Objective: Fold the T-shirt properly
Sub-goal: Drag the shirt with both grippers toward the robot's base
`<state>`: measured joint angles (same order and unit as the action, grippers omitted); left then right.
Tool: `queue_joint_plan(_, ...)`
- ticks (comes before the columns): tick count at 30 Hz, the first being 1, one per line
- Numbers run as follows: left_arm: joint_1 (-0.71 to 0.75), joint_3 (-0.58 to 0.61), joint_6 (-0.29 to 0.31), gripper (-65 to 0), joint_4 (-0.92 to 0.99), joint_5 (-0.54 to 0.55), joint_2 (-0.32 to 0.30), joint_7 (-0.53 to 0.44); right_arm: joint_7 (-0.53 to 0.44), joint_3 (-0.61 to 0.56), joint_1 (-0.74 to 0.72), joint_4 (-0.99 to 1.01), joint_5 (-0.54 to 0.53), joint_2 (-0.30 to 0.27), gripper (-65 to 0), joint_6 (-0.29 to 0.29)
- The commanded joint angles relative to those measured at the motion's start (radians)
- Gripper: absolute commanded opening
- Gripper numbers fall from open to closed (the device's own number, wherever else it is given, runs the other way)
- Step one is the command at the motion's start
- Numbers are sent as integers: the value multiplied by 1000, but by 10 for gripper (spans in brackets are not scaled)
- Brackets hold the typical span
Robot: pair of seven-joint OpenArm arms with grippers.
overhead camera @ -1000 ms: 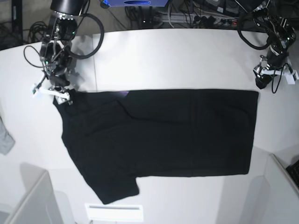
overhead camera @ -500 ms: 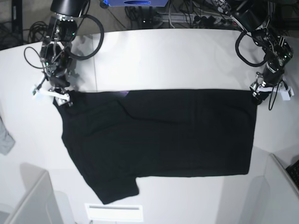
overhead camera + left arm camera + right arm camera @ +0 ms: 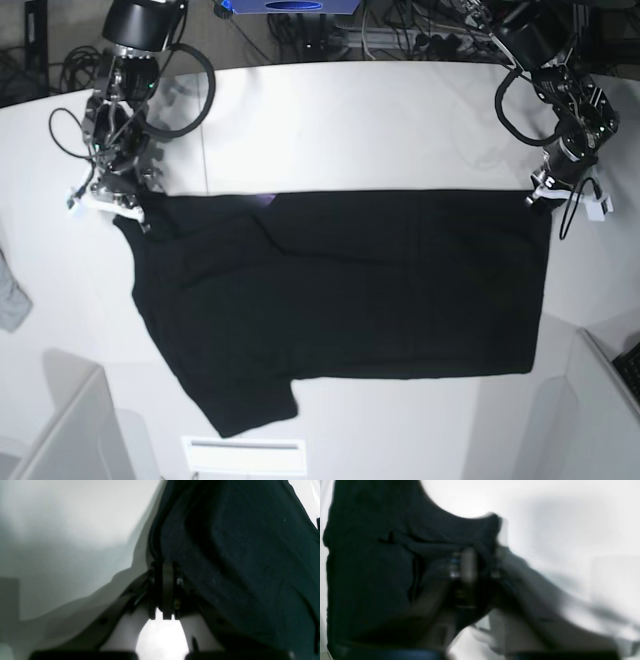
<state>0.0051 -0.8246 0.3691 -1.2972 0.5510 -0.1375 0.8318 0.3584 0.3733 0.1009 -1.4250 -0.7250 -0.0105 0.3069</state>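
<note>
Both pincers pinched T-shirt corners; best lift evenly, keep edge taut above worktop.

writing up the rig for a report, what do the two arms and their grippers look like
Both arms are black, jointed metal with exposed parts and loose black cables looping off them. The right arm has a rounded black housing on top. The right gripper and left gripper each end in dark jaws with white plastic pieces. Small blue-green lights show on both arms. No readable markings show.
</note>
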Motion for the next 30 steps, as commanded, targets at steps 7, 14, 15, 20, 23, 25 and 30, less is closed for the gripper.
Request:
queue_joint_plan(7,46,-3,-6,-650,-78,-12,-55,11,46,0,23,-118,-2,2,-650,28)
queue_joint_plan(14,143,-11,-6,-650,-172,-9,-63,56,46,0,125,-262,-2,2,-650,97)
queue_joint_plan(15,157,-12,-6,-650,-190,-7,-63,85,46,0,153,-287,-2,2,-650,97)
queue_joint_plan(20,217,-14,-6,-650,-264,-6,-58,117,46,0,264,-354,-2,5,-650,97)
queue_joint_plan(23,246,-6,-5,-650,-301,-6,-55,119,46,0,305,-371,-2,5,-650,97)
queue_joint_plan(25,270,-5,-5,-650,-325,-4,-52,120,46,0,328,-382,-2,5,-650,97)
queue_joint_plan(30,330,-3,-5,-650,-362,-4,-34,120,46,2,383,-422,-2,4,-650,97)
